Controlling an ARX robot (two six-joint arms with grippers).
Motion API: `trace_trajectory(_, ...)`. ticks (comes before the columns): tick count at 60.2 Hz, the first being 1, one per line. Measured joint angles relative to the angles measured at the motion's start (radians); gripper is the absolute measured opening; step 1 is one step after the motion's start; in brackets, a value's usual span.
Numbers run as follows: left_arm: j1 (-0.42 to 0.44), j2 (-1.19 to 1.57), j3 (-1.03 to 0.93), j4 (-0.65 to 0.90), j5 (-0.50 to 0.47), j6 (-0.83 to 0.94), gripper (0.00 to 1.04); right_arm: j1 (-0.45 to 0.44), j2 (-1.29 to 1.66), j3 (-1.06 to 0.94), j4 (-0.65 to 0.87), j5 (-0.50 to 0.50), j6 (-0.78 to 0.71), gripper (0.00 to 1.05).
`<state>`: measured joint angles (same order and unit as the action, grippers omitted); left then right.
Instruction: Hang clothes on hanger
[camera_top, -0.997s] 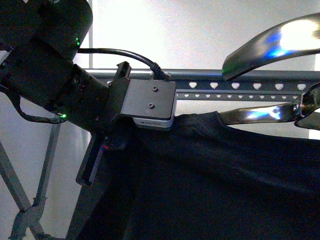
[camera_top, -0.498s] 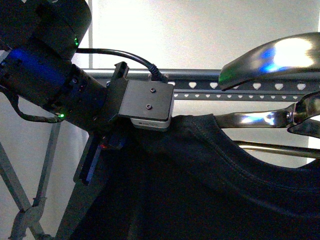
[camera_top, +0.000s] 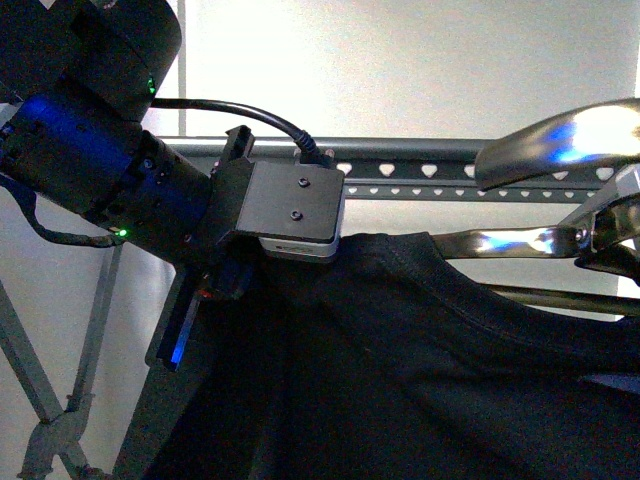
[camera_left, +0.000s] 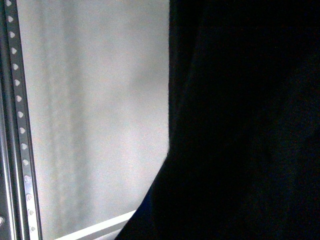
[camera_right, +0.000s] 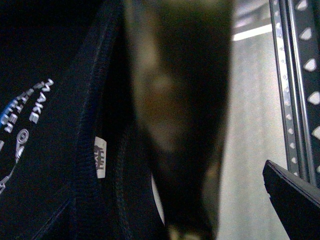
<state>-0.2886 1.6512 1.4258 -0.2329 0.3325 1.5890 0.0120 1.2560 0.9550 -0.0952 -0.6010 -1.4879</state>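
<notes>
- The hanger (camera_top: 420, 165), a long dark grey rail with a row of heart-shaped holes, ran level across the front view behind both arms. Its crossed grey legs (camera_top: 50, 420) showed at the lower left.
- A dark shirt (camera_top: 400, 360) hung in front of the rail and just below it, its collar edge sloping down toward the right.
- The right hand (camera_top: 462, 205) held its 2 shiny curved fingers well apart. The upper one crossed in front of the rail, the lower one lay along the collar's edge, and the rail showed through the gap.
- The left hand (camera_top: 190, 320) sat against the shirt's left side, mostly hidden by cloth and by the wrist camera block (camera_top: 300, 210). I could not tell whether it was apart or together.
- In the right wrist view, a white label (camera_right: 100, 157) sat at the collar, near printed white letters.
</notes>
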Motion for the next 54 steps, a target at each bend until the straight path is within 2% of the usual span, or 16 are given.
trace_trajectory(6,0.000,0.000,0.000,0.000,-0.001,0.004,0.09,-0.044,0.039,0.021,0.008,-0.005,0.031,0.97)
trace_trajectory(20,-0.003,0.000,0.000,0.000,0.006,0.003,0.09,-0.161,0.011,0.003,-0.026,-0.085,0.086,0.97)
trace_trajectory(38,-0.002,0.000,0.000,0.000,0.011,0.001,0.09,-0.203,-0.029,-0.006,-0.101,-0.120,0.140,0.96)
trace_trajectory(45,-0.003,0.000,0.000,0.000,0.011,0.002,0.09,-0.203,-0.029,-0.006,-0.118,-0.109,0.144,0.73)
trace_trajectory(54,-0.003,0.000,0.000,0.000,0.011,0.002,0.09,-0.192,-0.029,-0.006,-0.121,-0.088,0.148,0.50)
